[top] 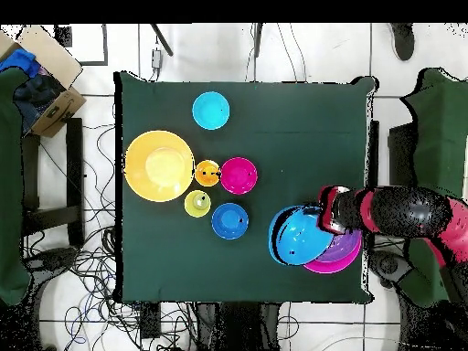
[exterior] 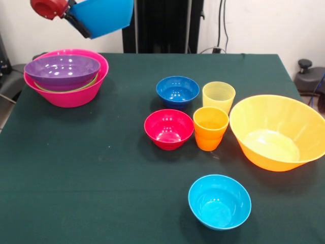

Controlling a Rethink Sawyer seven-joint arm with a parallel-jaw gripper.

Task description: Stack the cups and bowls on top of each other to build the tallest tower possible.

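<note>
Sawyer arm (top: pixel 402 212), overhead view: thick rounded links in glossy red, banded and mottled with black at the joints; broad black patches along the upper surface. Wrist housing (exterior: pixel 49 7), front view: round, red, with a darker circular recess in its face. Gripper (exterior: pixel 77 23): black angular body mounted directly beside the red wrist housing; one long black finger distinguishable.

At the upper left of the front view, the frame's top edge is cutting off the sky blue bowl (exterior: pixel 104 16) and the tool (exterior: pixel 76 21), one of whose fingers shows against the bowl's near outer side. The right edge is clipping the large orange bowl (exterior: pixel 277 132). Overhead, the blue bowl is covering most of the tower (top: pixel 336 256).
</note>
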